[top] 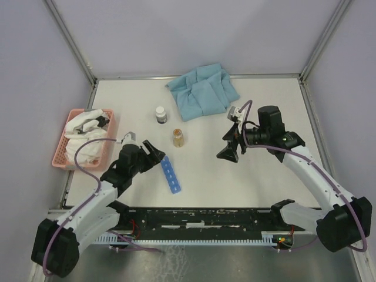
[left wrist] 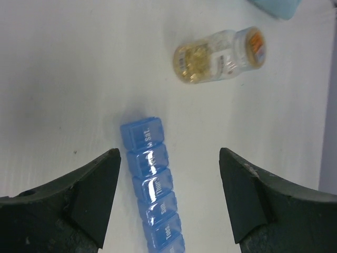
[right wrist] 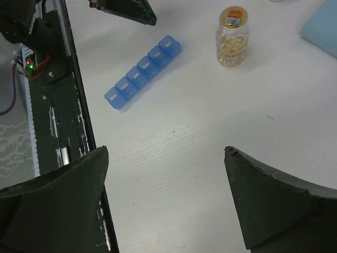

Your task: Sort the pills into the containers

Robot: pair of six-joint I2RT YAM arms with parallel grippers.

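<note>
The left claw (top: 154, 151) is hanging over the white surface (top: 247, 176), its fingers spread wide and gripping nothing. In the left wrist view the blue organiser (left wrist: 152, 184) is lying in the gap between the two fingers. It is running from mid-frame to the bottom edge, sitting closer to the left-hand finger and touching neither. Its lids are appearing shut, and nothing is standing between this claw and the strip. Toward the upper right of that view, apart from the strip's far end, a clear bottle (left wrist: 218, 56) of yellow pills is standing capped.

The right claw (top: 229, 144) is hovering right of centre in the top view, likewise wide apart and empty. It is staying well apart from the organiser, which is showing in the upper left of the right wrist view. The clear bottle is showing at the top middle, and bare surface is lying between them and the fingers.

Farther out in the top view, a small dark bottle (top: 161, 114) with a white cap is standing just above and left of the clear one. A blue cloth (top: 202, 91) is lying crumpled at the top centre. A pink basket (top: 61, 144) is sitting at the left edge, holding white fabric. Pale walls and metal posts are enclosing the surface.
</note>
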